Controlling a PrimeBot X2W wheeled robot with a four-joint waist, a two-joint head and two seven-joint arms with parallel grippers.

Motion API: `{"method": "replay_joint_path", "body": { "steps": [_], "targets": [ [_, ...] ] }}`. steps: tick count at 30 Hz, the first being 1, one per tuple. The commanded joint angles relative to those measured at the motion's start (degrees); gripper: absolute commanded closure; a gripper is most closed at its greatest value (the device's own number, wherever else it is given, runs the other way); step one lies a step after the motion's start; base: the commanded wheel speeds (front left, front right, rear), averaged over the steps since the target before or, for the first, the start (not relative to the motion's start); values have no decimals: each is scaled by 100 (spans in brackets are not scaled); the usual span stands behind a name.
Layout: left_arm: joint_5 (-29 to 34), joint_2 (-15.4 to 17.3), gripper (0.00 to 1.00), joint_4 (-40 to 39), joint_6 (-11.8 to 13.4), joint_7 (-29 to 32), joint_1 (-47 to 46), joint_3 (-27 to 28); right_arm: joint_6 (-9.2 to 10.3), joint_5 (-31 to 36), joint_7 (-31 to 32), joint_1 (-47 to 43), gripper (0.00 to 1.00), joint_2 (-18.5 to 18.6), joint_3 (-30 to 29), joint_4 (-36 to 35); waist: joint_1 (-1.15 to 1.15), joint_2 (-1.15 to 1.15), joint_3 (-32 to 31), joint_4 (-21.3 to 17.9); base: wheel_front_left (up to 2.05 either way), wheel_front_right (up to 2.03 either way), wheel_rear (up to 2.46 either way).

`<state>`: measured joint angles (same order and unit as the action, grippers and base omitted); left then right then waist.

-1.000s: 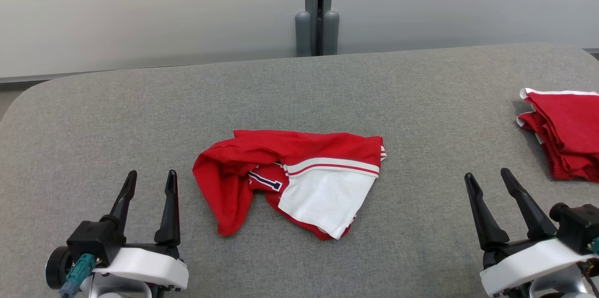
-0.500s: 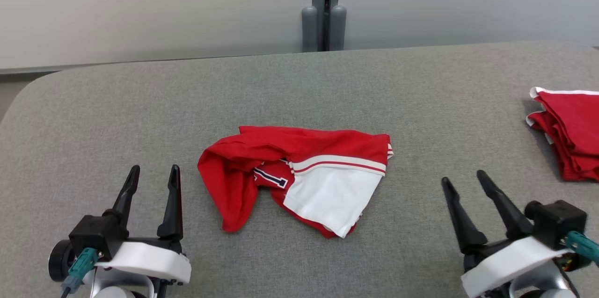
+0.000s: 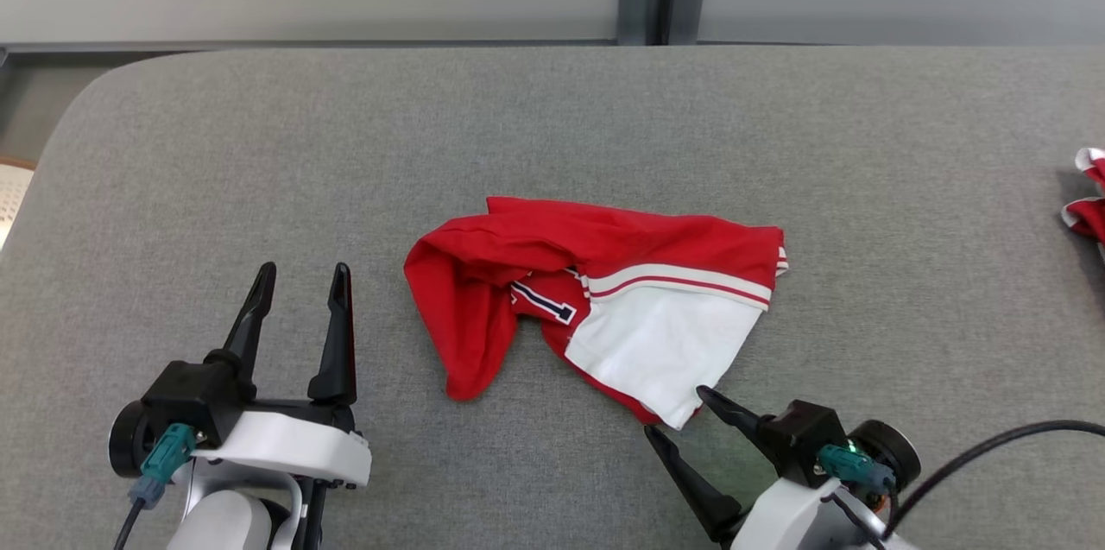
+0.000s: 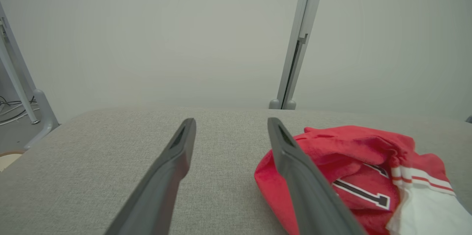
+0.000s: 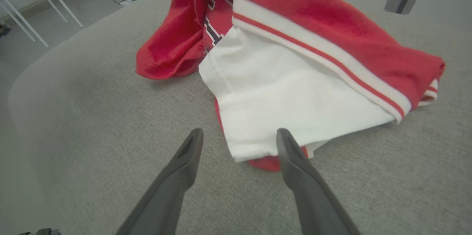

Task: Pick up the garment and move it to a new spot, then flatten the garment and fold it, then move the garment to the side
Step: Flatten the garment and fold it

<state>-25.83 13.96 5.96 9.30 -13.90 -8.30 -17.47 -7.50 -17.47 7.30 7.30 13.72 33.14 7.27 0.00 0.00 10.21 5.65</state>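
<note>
Red-and-white garment (image 3: 596,291) lies crumpled in the middle of the grey counter (image 3: 259,144), a touch nearer the front edge, white panel facing up. Right jaws are spread wide and empty, tips right at the garment's nearest white corner. In the right wrist view that corner sits between them. Left jaws are open too, holding nothing, over bare counter just beside the garment's left fold, not touching. More red cloth (image 3: 1089,209) sits at the right edge.
</note>
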Motion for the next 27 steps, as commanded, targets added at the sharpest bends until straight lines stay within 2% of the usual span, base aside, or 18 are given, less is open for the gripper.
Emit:
{"method": "replay_joint_path", "body": {
  "steps": [1,3,4,5,6,7,17,20,27],
  "targets": [
    [13,13,0,18,-25,-36,-93,24,1,80,-41,122,0,38,42,61,0,0,67,47,0,0,0],
    [23,-25,0,39,-17,-53,-109,22,1,154,-86,231,0,29,67,216,0,0,109,56,0,0,0],
    [27,-38,0,47,-17,-62,-129,27,1,166,-88,282,8,26,63,299,0,0,130,58,0,0,0],
    [25,-45,0,65,-31,-73,-152,33,2,144,-118,317,56,-9,61,354,0,0,145,60,0,0,0],
    [28,-57,0,75,-43,-76,-168,34,1,152,-171,369,65,-18,40,385,0,0,156,65,0,0,0],
    [37,-68,0,85,-45,-83,-169,31,1,137,-202,392,100,-27,15,416,0,0,158,65,0,0,0],
    [83,-90,0,63,3,-110,-174,77,1,80,-504,472,100,-19,-476,226,0,0,153,-57,0,0,0],
    [99,-92,0,41,18,-117,-167,94,1,86,-663,488,100,-17,-883,26,0,0,141,-113,0,0,0],
    [112,-86,0,-1,17,-120,-138,123,2,291,-803,316,100,-54,-2256,-491,0,0,173,-248,0,0,0]
  ]
}}
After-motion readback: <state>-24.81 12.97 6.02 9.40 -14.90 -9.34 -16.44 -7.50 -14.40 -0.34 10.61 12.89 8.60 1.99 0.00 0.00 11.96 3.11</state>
